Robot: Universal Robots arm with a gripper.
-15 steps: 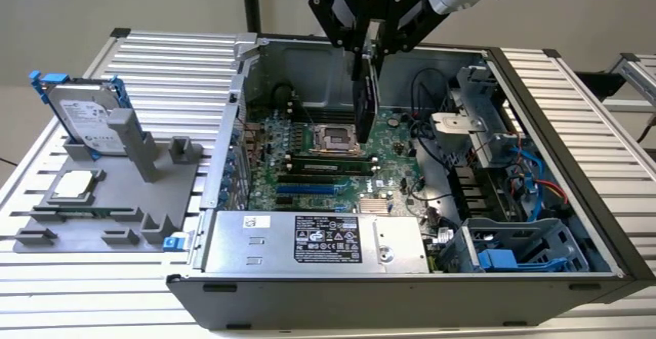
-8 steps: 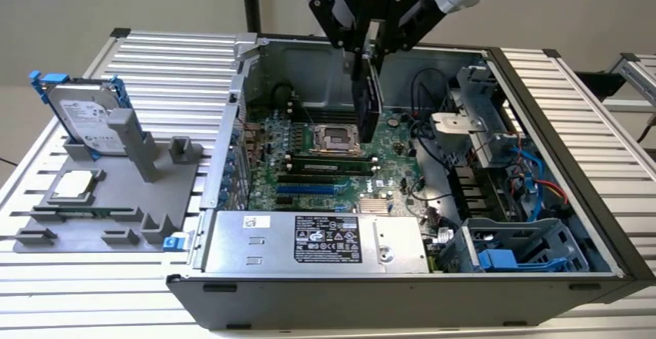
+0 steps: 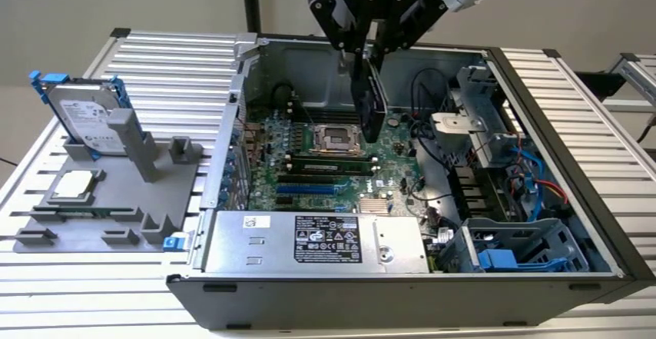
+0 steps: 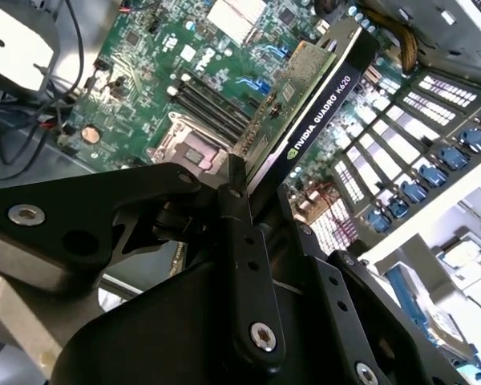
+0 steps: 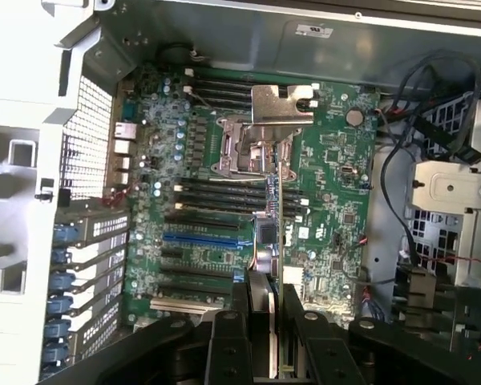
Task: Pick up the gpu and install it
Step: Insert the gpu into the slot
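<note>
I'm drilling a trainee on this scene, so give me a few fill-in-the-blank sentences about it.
The graphics card is clamped in the ____. The card hangs over the ____ motherboard in the open computer case. The hard drive stands outside the case, on the exterior view's ____.
Missing: tool; green; left.

1. We count one gpu (image 3: 367,99) and one pincer (image 3: 371,51).
2. We count one open computer case (image 3: 389,302).
3. Inside it we count one motherboard (image 5: 329,184), one processor socket (image 5: 260,148), one blue slot (image 5: 202,238) and one silver power supply (image 3: 307,243).
4. On one bench (image 3: 174,66) we count one grey holder (image 3: 123,201) and one hard drive (image 3: 84,116).
</note>
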